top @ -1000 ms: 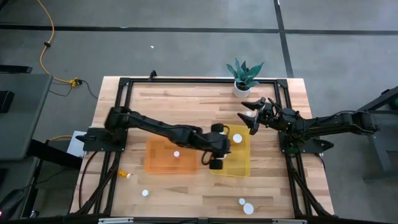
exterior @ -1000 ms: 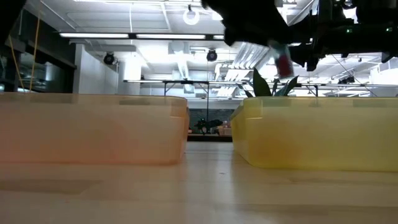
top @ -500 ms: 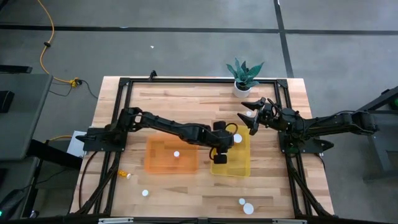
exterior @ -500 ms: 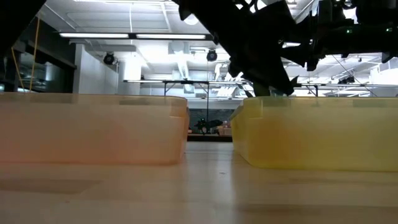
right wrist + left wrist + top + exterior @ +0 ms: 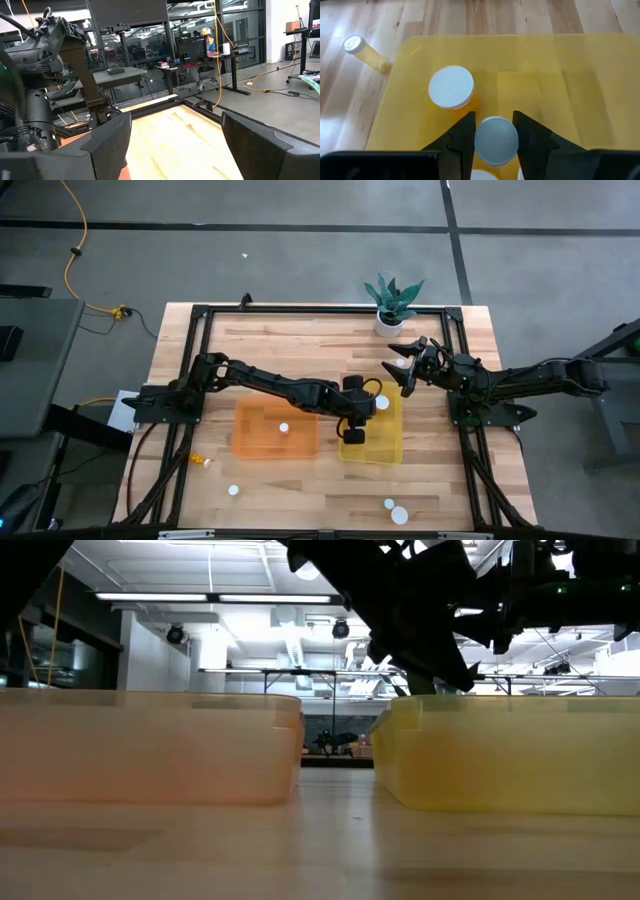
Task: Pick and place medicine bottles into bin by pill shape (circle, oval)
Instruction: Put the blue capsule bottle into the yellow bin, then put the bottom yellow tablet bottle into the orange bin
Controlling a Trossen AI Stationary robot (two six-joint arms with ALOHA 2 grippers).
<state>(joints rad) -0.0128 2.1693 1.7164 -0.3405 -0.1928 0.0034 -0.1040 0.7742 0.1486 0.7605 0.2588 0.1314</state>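
Left gripper [image 5: 495, 137] sits just above the yellow bin [image 5: 580, 80], fingers pinched on a white-capped bottle [image 5: 495, 140] — another bottle [image 5: 451, 88] just beside it — while right gripper [image 5: 408, 365] hangs w/ fingers spread, empty, near the plant [image 5: 392, 300].

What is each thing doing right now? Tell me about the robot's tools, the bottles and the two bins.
Left tool: shut on a bottle, over the yellow bin.
Held bottle: upright, white cap on.
Right tool: open, waiting near the plant.
Yellow bin: has a capped bottle standing inside.
Orange bin: holds one bottle.
Bottles on table: nearly all standing upright.
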